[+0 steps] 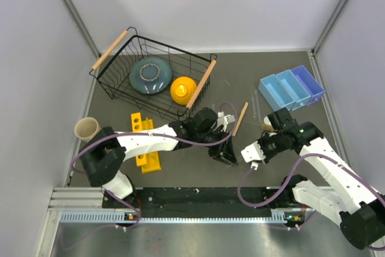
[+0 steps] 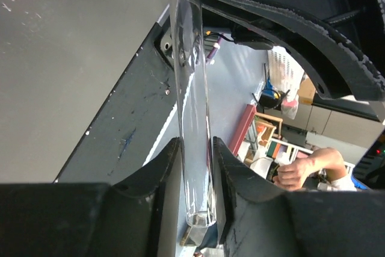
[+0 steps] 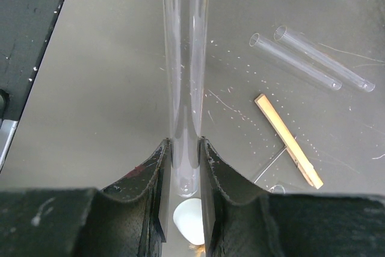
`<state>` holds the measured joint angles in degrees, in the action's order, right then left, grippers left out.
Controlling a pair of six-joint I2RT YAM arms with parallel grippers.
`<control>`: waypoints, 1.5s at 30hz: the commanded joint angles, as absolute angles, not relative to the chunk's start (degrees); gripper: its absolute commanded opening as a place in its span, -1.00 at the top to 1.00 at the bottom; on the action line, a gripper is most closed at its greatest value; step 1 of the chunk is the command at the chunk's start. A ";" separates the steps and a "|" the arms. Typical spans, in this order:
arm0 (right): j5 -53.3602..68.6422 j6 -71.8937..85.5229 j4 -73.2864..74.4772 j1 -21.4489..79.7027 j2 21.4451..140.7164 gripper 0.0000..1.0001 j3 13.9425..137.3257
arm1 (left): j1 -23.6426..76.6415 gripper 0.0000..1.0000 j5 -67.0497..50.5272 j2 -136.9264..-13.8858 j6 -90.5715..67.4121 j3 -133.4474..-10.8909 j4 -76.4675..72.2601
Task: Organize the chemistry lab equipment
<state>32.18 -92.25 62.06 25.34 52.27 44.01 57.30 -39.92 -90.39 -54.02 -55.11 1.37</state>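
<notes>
A slim clear glass tube (image 2: 192, 118) spans between my two grippers. In the left wrist view my left gripper (image 2: 195, 144) is shut on its open end, both pads against the glass. The right wrist view shows my right gripper (image 3: 183, 144) shut on the rounded end of the same tube (image 3: 183, 76). From above, the left gripper (image 1: 225, 151) and right gripper (image 1: 251, 153) face each other over the table's near middle. Two more clear tubes (image 3: 295, 61) lie on the mat beside a pale wooden stick (image 3: 287, 139). A white round piece (image 3: 189, 221) lies under the right jaws.
A black wire basket (image 1: 170, 49) at the back left holds a blue-grey plate (image 1: 150, 75) and a yellow dome (image 1: 183, 89). Blue bins (image 1: 292, 87) stand at the back right. A yellow rack (image 1: 146, 142) and a beige cup (image 1: 87, 129) are on the left.
</notes>
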 commanded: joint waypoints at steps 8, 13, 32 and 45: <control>36.91 -87.81 63.10 26.46 50.71 0.19 47.10 | 58.80 0.94 -40.61 -90.27 -54.58 -57.04 0.53; 38.40 -85.17 66.88 26.46 52.03 -0.31 51.32 | 60.03 0.96 -37.36 -87.37 -55.02 -54.51 -2.37; 41.92 -66.80 70.84 26.46 46.76 -0.66 63.71 | 59.94 0.95 -19.52 -68.30 -51.77 -47.37 -0.88; 47.71 -50.82 66.01 25.40 46.76 -0.69 68.20 | 59.68 0.95 -11.34 -60.30 -48.96 -46.32 2.64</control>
